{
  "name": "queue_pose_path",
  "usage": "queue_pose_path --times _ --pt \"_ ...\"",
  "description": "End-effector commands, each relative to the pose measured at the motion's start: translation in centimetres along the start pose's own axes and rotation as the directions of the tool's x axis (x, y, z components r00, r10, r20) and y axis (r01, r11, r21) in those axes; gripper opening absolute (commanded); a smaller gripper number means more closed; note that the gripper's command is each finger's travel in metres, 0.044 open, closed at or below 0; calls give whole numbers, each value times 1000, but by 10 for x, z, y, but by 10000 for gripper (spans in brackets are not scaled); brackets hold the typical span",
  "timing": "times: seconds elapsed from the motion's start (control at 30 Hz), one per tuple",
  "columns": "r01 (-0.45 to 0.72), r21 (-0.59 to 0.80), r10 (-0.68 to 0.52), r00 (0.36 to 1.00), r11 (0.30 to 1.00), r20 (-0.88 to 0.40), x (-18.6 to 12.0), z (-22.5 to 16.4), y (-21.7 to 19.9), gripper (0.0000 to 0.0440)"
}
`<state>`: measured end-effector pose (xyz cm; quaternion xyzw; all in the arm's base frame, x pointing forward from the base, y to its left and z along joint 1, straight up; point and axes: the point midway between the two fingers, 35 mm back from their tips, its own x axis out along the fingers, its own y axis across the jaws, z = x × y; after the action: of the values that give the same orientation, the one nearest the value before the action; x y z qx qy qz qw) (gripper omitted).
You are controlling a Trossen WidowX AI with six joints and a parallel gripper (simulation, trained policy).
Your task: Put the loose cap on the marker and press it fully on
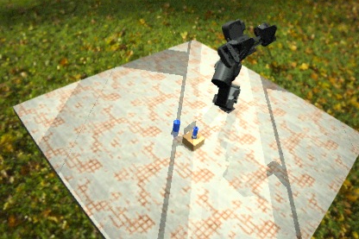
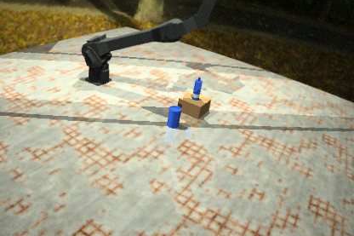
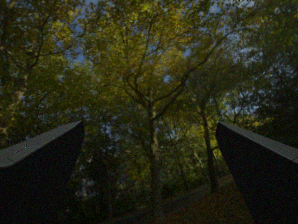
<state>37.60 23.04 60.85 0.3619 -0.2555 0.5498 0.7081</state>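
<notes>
The holder block (image 1: 192,143) (image 2: 194,107) is a wooden block on the table. The marker (image 1: 195,132) (image 2: 197,86) stands upright in it, blue with a dark tip showing uncapped at the top in the exterior view. The blue cap (image 1: 176,126) (image 2: 174,117) stands upright on the table beside the block, apart from it. My gripper (image 3: 150,123) is open, with its two dark fingers wide apart and nothing between them. It is raised high above the table, far from the cap and marker, and is out of frame in the exterior view.
The pale table (image 1: 129,177) (image 2: 128,209) has an orange crosshatched pattern and dark shadow stripes. The black arm (image 1: 227,73) (image 2: 132,40) rises from its base on the table. Grass lies beyond the table edges, and the wrist view shows trees.
</notes>
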Motion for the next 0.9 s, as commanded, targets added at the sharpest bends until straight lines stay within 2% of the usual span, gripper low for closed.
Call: queue_pose_path --times 0.0,0.17,0.23,0.87 --pt "-8 -2 8 1000 1000 8 1 1 3 377" --pt "-53 -5 53 997 999 49 3 6 18 249" --pt "-71 -6 71 995 997 66 4 7 24 215" --pt "-223 -46 227 945 974 234 3 24 78 275"
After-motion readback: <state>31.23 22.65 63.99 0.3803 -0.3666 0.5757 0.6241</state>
